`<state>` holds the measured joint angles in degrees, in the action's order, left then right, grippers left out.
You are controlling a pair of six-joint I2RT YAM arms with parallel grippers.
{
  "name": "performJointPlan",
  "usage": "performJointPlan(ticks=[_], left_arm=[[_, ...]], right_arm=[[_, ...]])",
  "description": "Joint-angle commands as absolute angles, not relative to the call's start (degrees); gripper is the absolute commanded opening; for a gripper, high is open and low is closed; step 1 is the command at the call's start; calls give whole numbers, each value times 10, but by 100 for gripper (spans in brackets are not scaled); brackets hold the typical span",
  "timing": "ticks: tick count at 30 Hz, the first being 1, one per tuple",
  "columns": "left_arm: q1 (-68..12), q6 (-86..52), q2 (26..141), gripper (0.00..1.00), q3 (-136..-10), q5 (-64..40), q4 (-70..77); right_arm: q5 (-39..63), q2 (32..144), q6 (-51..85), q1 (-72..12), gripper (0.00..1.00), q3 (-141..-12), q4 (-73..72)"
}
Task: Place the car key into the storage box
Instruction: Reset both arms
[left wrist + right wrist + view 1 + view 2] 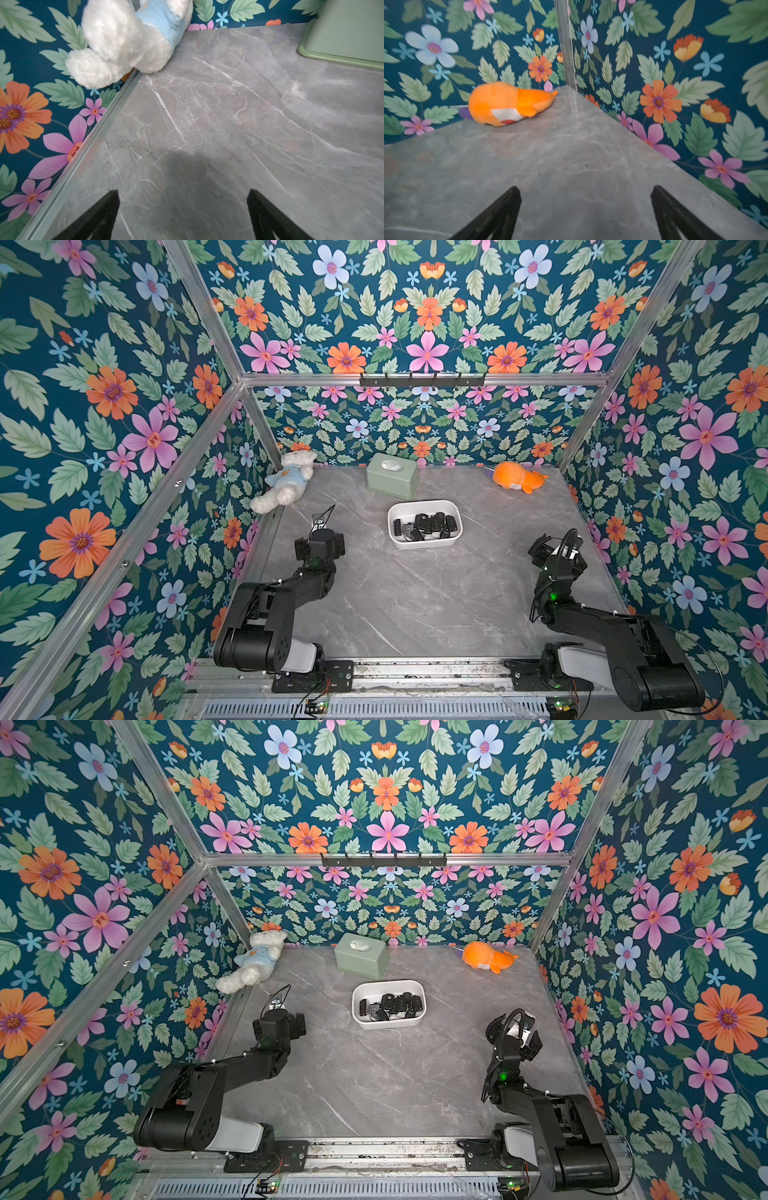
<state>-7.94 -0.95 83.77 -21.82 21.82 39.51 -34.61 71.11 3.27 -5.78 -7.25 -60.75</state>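
Note:
The storage box point(424, 544) point(388, 1024) is a white open tub at the middle of the grey marble table in both top views. Several black car keys point(429, 524) point(394, 1004) lie inside it. My left gripper point(184, 193) is open over bare table near the left wall, well left of the box, with nothing between its fingers. My right gripper point(586, 188) is open too, over bare table near the right wall, and holds nothing. In the top views each arm's open fingers show past its wrist.
A sage-green tissue box point(391, 479) stands behind the storage box. A white teddy bear point(286, 483) point(124, 41) lies in the back left corner and an orange plush point(517, 477) point(506, 104) in the back right. Floral walls close in three sides.

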Motion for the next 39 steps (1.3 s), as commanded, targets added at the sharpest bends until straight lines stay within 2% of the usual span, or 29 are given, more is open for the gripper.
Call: performJointPlan(ticks=[1, 4, 6, 8, 10, 11, 12, 13, 15, 17, 19, 21, 23, 39], left_arm=[[-70, 10, 856, 99, -200, 203, 576], [-64, 16, 895, 100, -201, 182, 623], [-53, 1, 893, 100, -207, 174, 601], [-38, -15, 899, 100, -169, 157, 669], [-34, 0, 936, 100, -136, 152, 791], [-33, -13, 911, 100, -153, 144, 706], [-29, -18, 916, 100, -166, 138, 690], [-24, -12, 925, 100, -159, 129, 725], [-24, -19, 915, 100, -164, 126, 690], [-24, -15, 919, 100, -161, 131, 707], [-27, -14, 915, 100, -161, 133, 699], [-27, -13, 917, 100, -160, 134, 706], [-26, -13, 917, 100, -160, 133, 704], [-26, -13, 916, 100, -162, 130, 700]], right_arm=[[-343, 708, 12, -57, 99, -73, -649], [-281, 709, 32, -57, 99, -52, -703], [-297, 763, 42, -52, 99, -57, -747], [-254, 814, 16, -47, 99, -68, -792], [-221, 803, 50, -28, 99, -79, -726], [-218, 836, 47, -17, 99, -60, -813], [-221, 850, 36, -19, 99, -55, -847], [-223, 822, 47, -24, 99, -72, -756], [-222, 846, 34, -21, 99, -61, -832], [-220, 822, 49, -22, 99, -73, -755], [-224, 842, 35, -22, 99, -63, -818], [-222, 824, 46, -23, 99, -70, -768], [-224, 837, 38, -23, 99, -65, -804], [-223, 835, 40, -23, 99, -66, -796]])
